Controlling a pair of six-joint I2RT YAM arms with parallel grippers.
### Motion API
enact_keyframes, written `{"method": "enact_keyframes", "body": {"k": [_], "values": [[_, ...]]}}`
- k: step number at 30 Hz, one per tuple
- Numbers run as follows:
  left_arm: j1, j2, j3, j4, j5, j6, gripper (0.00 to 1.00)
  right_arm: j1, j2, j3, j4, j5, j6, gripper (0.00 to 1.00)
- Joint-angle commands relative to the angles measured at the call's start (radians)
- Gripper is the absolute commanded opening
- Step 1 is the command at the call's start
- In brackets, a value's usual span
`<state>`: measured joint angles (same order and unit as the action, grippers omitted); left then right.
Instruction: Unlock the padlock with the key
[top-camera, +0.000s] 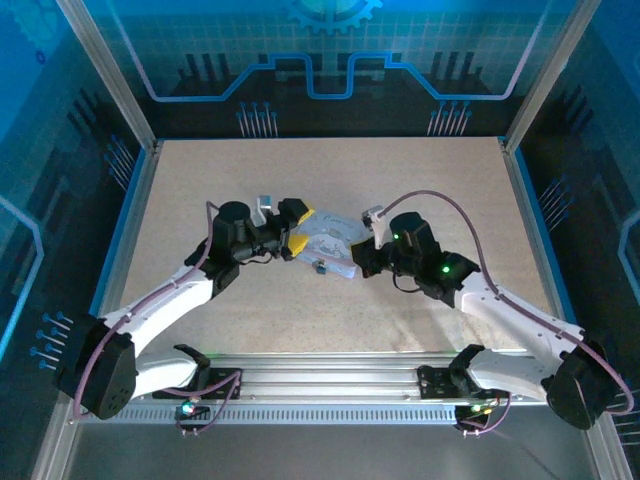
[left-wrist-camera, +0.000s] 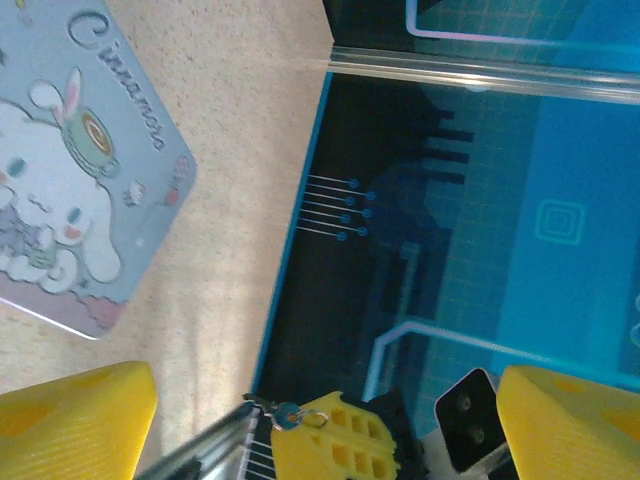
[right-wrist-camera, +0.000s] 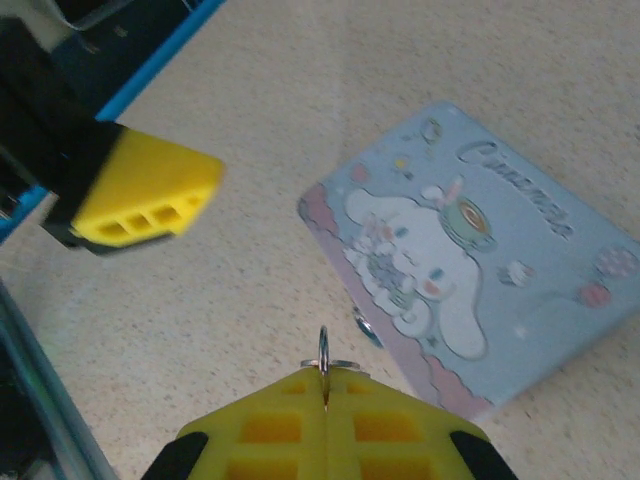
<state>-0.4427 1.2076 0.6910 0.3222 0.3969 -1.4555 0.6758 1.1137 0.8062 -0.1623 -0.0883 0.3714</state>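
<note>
**Carrying the key in toward my open left jaws**

My right jaws (right-wrist-camera: 325, 385) are pinched fully shut on the key (right-wrist-camera: 323, 352). Only its looped head pokes up out of the seam between the yellow pads (right-wrist-camera: 280, 425). The blade is buried between them, so I cannot tell which way it points.

My left jaws (top-camera: 300, 228) stand wide apart with nothing in them, hanging just off the left end of the tin (top-camera: 335, 240) that lies on the table (top-camera: 200, 180).

The padlock (top-camera: 320, 266) shows from above as a tiny dark speck on the table, right at the near edge of the tin and between my two jaws. I cannot tell whether it touches the tin, or how its keyhole faces.

As I judge it, the key is in hand, but the padlock is neither steadied nor entered, so I am at the handover and the turning is not yet begun.

The next move asks two things of me. My left jaws should stay up and close on the key that my right jaws bring. My right jaws must then open and leave the key to my left jaws. The key is very small, so a slight tilt would likely shove it aside.
</note>
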Motion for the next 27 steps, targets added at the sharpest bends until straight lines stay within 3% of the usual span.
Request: {"method": "enact_keyframes", "body": {"k": [1,6,19,27], "values": [[-0.024,0.015,-0.043,0.127,-0.023,-0.191,0.89,0.03,0.032,0.05,0.089,-0.038,-0.028,0.0],[-0.05,0.025,-0.099,0.242,-0.07,-0.321,0.87,0.062,0.089,0.081,0.145,-0.039,-0.023,0.0],[-0.074,0.022,-0.135,0.328,-0.101,-0.425,0.85,0.126,0.224,0.176,0.227,-0.062,-0.007,0.0],[-0.075,-0.004,-0.158,0.317,-0.131,-0.433,0.7,0.139,0.238,0.179,0.231,-0.054,-0.001,0.0]]}}
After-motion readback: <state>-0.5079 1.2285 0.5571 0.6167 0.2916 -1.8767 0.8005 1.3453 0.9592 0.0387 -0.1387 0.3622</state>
